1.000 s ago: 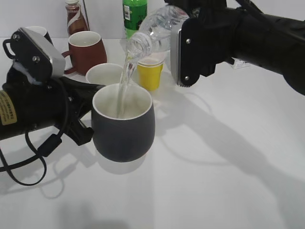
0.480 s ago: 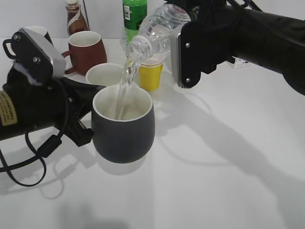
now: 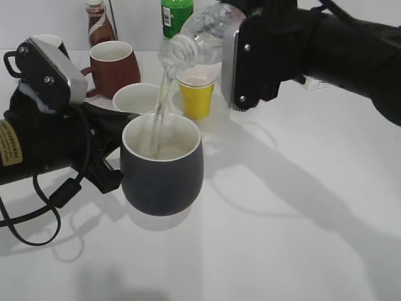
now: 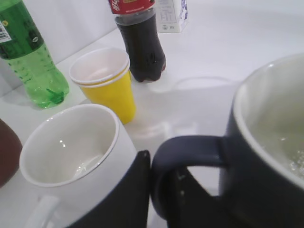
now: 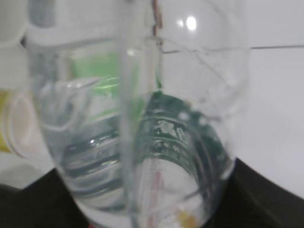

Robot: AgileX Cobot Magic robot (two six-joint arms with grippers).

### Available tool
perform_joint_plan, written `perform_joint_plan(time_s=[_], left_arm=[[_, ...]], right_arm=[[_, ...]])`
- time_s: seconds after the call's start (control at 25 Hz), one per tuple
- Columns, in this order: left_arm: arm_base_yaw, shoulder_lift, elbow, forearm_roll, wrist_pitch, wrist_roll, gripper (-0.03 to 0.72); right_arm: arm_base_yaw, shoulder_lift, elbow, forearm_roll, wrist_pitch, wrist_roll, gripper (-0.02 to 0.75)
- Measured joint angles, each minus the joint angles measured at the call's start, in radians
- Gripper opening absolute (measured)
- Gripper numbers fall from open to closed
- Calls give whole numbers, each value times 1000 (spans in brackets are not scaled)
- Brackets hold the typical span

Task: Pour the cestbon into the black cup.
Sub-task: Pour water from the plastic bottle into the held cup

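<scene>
The cestbon (image 3: 199, 34), a clear bottle, is tipped mouth-down to the left in my right gripper (image 3: 233, 63), which is shut on its body. It fills the right wrist view (image 5: 142, 133), its dark green label showing through. A thin stream of water falls from its mouth into the black cup (image 3: 163, 175), a charcoal mug with a white inside. My left gripper (image 4: 161, 190) is shut on the cup's handle (image 4: 190, 152) and holds the cup just above the table. Water lies in the cup (image 4: 285, 147).
Behind the cup are a white mug (image 3: 136, 97), a brown-red mug (image 3: 113, 66), stacked yellow paper cups (image 3: 197, 94), a green soda bottle (image 3: 177, 15) and a cola bottle (image 4: 140, 38). A white carton (image 4: 171, 14) stands far back.
The bottle's mouth has risen and tipped back toward level while water keeps streaming into the cup. The cup and my left arm have not moved.
</scene>
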Motion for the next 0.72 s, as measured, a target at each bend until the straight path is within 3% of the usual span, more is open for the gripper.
perform_joint_plan(time_s=[0.16,0.44,0.6,0.72], left_arm=[[0,0,0,0,-8,0,52],[24,-1,0,-40,-100,1,52],[124,-29,0,-71,-127,2,52],[260,-59,0,-118,-154,8,52]], right_arm=[[29,-1,10,-40,36,218,459],[65,-12,12,-49,93,1034,459],[38,-60,24,8,137,1191,459],[-7,-94,51,80,143,1228,459]])
